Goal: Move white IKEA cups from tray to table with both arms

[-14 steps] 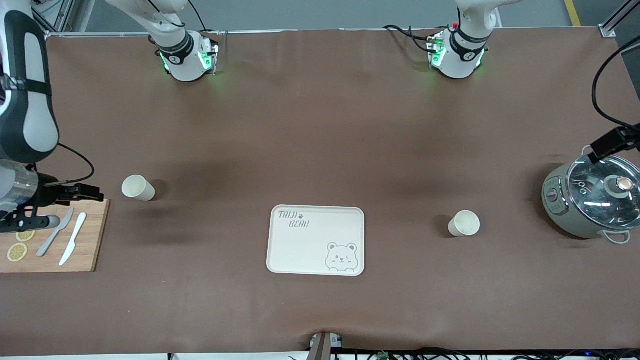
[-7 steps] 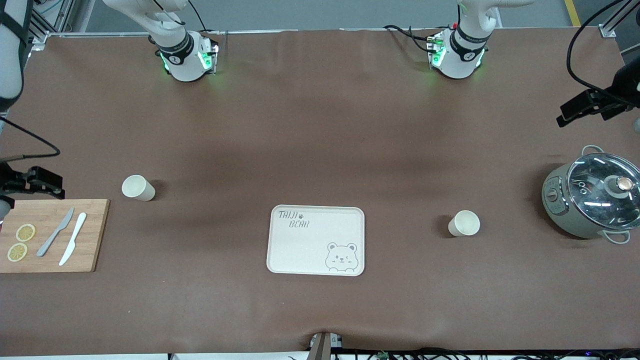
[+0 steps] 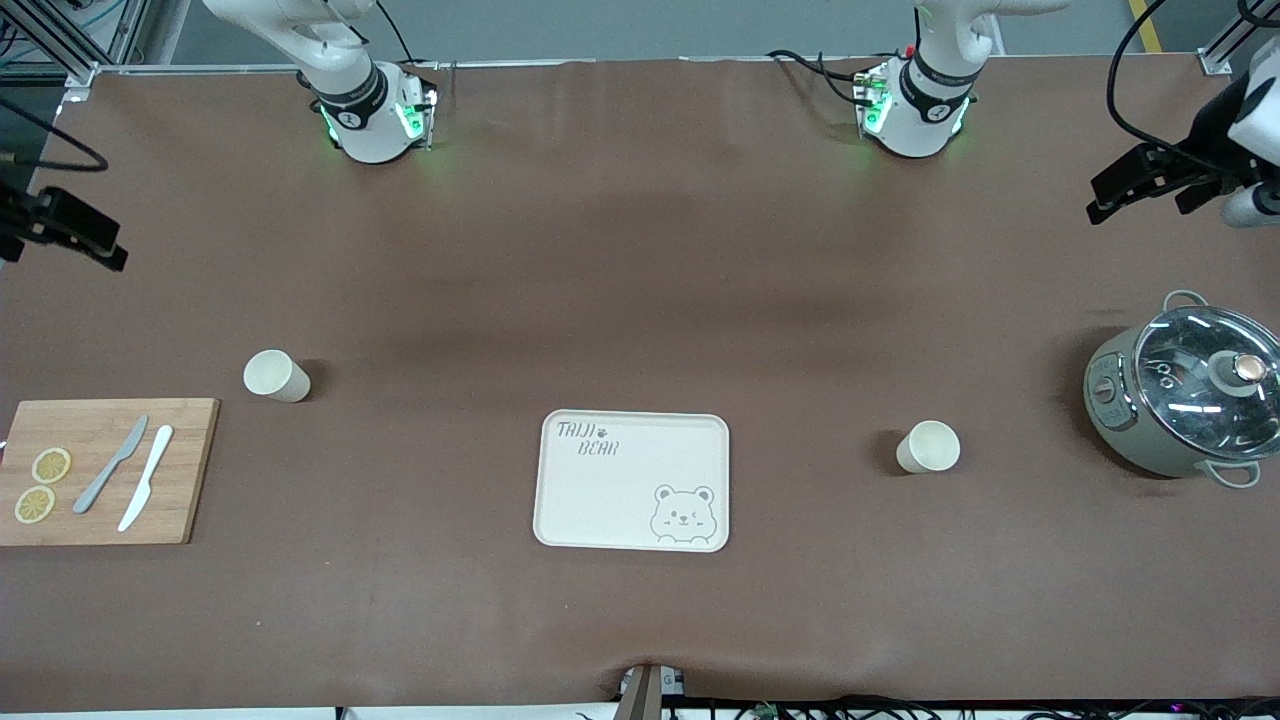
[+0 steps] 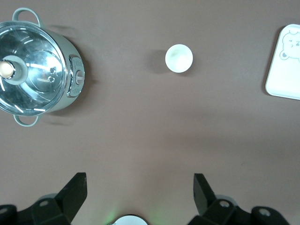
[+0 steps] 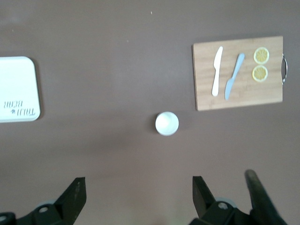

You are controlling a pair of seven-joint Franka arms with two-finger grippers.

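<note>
The cream rounded-rectangle bear-print tray lies nearest the front camera and holds nothing, while the two small cream-white tapered cups stand upright on the brown matte table, well apart from it: one cup toward the left arm's end, the other cup beside the wooden cutting board toward the right arm's end. Farthest back, the left gripper hangs with fingers spread and empty over bare table near the lidded grey pot, and the right gripper hangs likewise released at its own end. Each cup lies nearer its own arm, so the task looks done.

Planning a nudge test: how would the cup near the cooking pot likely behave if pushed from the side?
The cup looks small and thin-walled, so it is probably light and would slide easily on the smooth brown table. It stands upright and tapers toward its base, so a high push might tip it. Once on its side, its round shape would likely roll in an arc.
</note>
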